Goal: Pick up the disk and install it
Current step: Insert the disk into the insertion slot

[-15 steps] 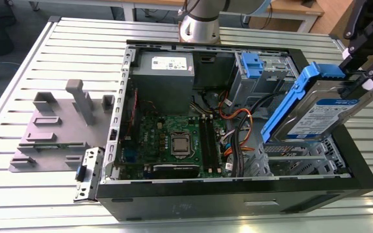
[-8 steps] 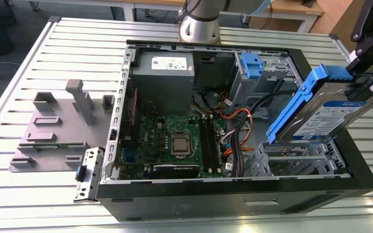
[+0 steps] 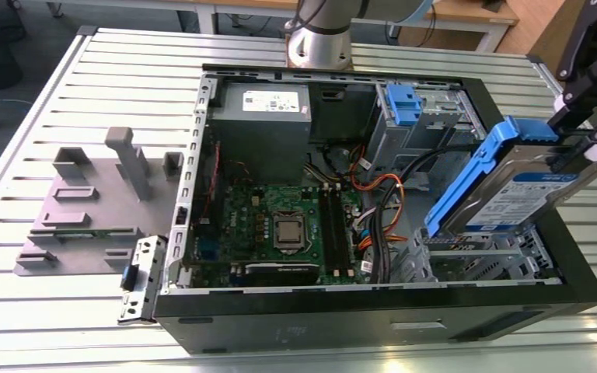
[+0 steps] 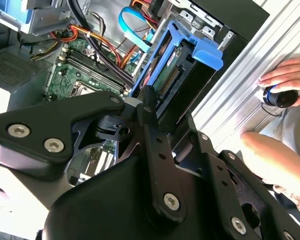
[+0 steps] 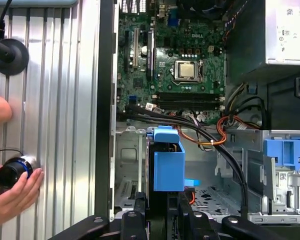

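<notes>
The gripper (image 3: 581, 158) is clamping the disk (image 3: 514, 193) near its upper end and holding it tilted above the computer case (image 3: 382, 311), over the metal drive cage (image 3: 475, 260) in the case's corner at the exterior view's right. The risk, as I judge it, is the blue carrier's lower edge catching on the cage rim, or snagging the cables (image 3: 382, 206) lying just beside the cage inside the case and jamming the disk askew. Open room is lying mostly above the case, while its walls are hemming the cage closely. A person's hand (image 5: 15, 192) is resting on the worktop (image 5: 65, 125) just outside the case wall.
</notes>
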{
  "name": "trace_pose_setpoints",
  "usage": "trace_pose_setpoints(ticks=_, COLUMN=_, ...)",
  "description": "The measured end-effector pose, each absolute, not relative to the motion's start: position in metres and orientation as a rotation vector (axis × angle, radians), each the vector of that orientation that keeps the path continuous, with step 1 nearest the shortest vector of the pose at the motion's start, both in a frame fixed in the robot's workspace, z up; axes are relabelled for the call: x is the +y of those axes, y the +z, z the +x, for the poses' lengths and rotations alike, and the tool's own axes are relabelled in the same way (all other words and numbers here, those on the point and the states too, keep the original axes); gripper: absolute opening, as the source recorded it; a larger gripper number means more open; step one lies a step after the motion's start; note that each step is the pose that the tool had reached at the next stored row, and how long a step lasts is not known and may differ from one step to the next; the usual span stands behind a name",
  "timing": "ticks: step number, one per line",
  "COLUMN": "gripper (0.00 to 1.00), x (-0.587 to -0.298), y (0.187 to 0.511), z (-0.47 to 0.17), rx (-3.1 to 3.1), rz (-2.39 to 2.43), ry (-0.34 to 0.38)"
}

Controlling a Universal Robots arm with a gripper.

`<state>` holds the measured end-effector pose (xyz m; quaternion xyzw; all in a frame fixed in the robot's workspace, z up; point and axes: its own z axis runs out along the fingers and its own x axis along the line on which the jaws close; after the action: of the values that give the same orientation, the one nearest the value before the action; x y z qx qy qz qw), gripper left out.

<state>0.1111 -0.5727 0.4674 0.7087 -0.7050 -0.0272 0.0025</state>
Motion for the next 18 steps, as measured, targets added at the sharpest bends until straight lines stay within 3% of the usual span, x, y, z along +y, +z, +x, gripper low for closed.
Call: trace_pose_setpoints(ticks=18, gripper=0.35, x=-0.573, y=0.456, z=0.116, rx=-2.241, rz=2.192, ry=-0.083)
